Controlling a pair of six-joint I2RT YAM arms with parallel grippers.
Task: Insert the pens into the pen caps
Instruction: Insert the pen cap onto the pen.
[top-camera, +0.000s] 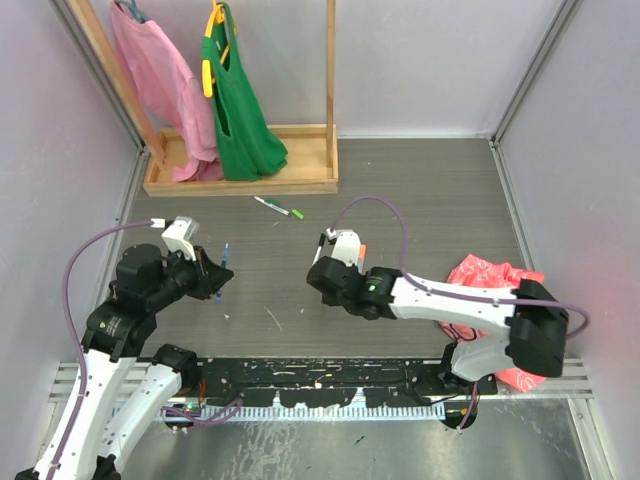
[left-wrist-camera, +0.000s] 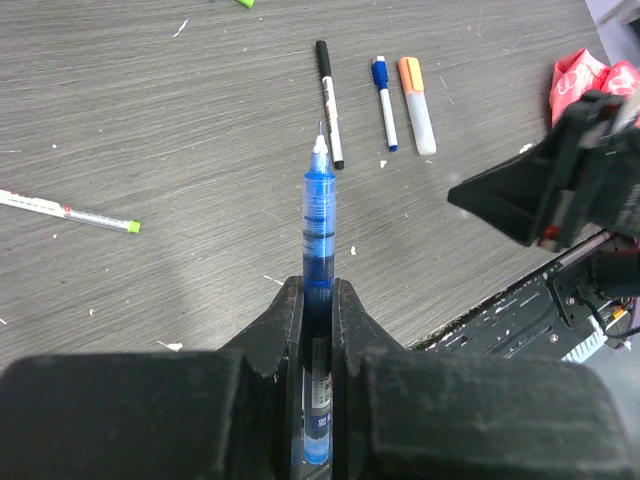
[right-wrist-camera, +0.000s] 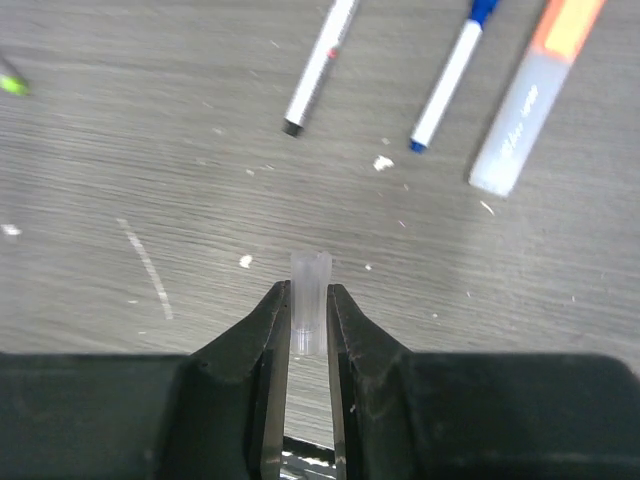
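Gripping a blue pen (left-wrist-camera: 319, 215) in my left claw (left-wrist-camera: 318, 290), shut tight on its barrel, bare tip pointing out over the worktop (top-camera: 430, 200). My right claw (right-wrist-camera: 308, 298) is closed on a clear cap (right-wrist-camera: 310, 265), its end poking past the fingertips. A stretch of worktop separates the two claws. Under my right arm, a black pen (left-wrist-camera: 329, 100), a blue-capped pen (left-wrist-camera: 385, 100) and an orange marker (left-wrist-camera: 418, 105) lie side by side. A green pen (top-camera: 278, 208) lies near the wooden rack (top-camera: 240, 185) at the far edge.

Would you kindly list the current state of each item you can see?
Translucent blue pen: uncapped, gripped in the left gripper jaws.
Clear plastic cap: on no pen, pinched in the right gripper jaws.
Orange-capped grey marker: capped, lying loose on table.
Green cloth garment: hanging on wooden rack.
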